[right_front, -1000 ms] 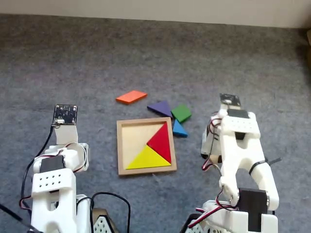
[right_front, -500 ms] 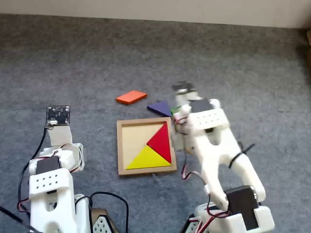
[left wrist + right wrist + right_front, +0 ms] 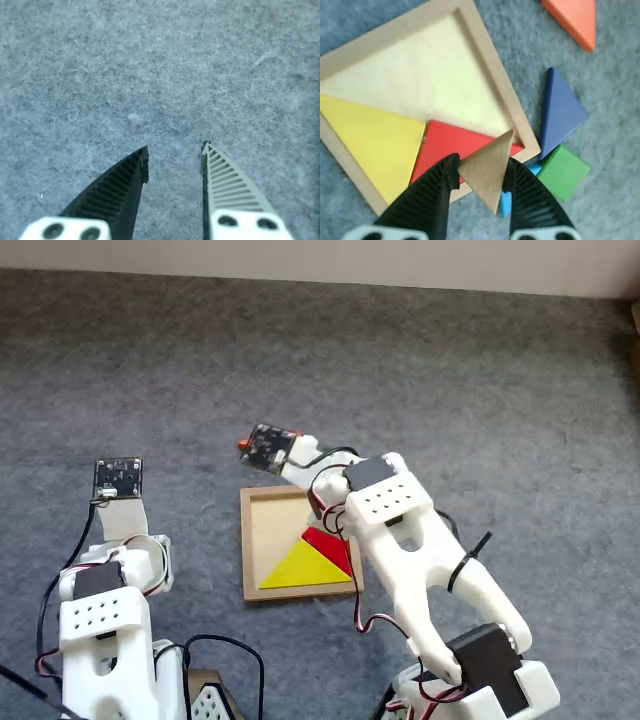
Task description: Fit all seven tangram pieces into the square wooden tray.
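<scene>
The square wooden tray (image 3: 492, 65) holds a yellow triangle (image 3: 370, 135) and a red triangle (image 3: 450, 150) side by side. My right gripper (image 3: 481, 167) is shut on a small plain-wood triangle (image 3: 487, 170), held above the tray's corner by the red piece. Outside that corner lie a dark blue triangle (image 3: 560, 112), a green square (image 3: 562, 172), a light blue piece (image 3: 506, 202) and an orange piece (image 3: 572, 17). From above, the right arm (image 3: 380, 505) stretches over the tray (image 3: 244, 545) toward its far edge. My left gripper (image 3: 175, 150) is open over bare carpet.
Grey carpet covers the whole table. The left arm (image 3: 120, 490) stands to the left of the tray, apart from it. Open carpet lies beyond the orange piece (image 3: 243, 446) and to the far right.
The right arm has swung left from beside the tray, passing over the loose pieces, and now reaches over the tray's far edge. The left arm has shifted only slightly.
</scene>
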Robot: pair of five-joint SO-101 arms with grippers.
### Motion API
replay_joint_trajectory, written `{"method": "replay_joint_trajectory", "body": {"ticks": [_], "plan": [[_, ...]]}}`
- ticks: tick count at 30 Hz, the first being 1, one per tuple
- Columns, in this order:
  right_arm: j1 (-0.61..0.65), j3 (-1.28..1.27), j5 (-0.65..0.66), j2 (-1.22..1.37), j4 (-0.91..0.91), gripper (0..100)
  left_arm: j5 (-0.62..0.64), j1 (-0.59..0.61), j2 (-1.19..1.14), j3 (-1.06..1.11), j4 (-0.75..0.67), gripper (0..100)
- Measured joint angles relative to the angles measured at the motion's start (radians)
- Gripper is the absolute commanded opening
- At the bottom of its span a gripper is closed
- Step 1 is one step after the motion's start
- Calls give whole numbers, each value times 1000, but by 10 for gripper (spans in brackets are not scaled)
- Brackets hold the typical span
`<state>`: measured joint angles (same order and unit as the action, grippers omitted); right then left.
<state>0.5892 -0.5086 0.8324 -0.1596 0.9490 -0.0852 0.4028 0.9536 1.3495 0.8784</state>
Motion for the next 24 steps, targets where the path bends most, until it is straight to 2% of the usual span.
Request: {"method": "replay_joint_trajectory", "body": {"ticks": [15,21,24], "plan": [[55,23,189,235,-173,51,0,0,0,0,0,190],[58,23,190,236,-176,207,0,0,0,0,0,190],[58,23,190,236,-176,217,0,0,0,0,0,190]]}}
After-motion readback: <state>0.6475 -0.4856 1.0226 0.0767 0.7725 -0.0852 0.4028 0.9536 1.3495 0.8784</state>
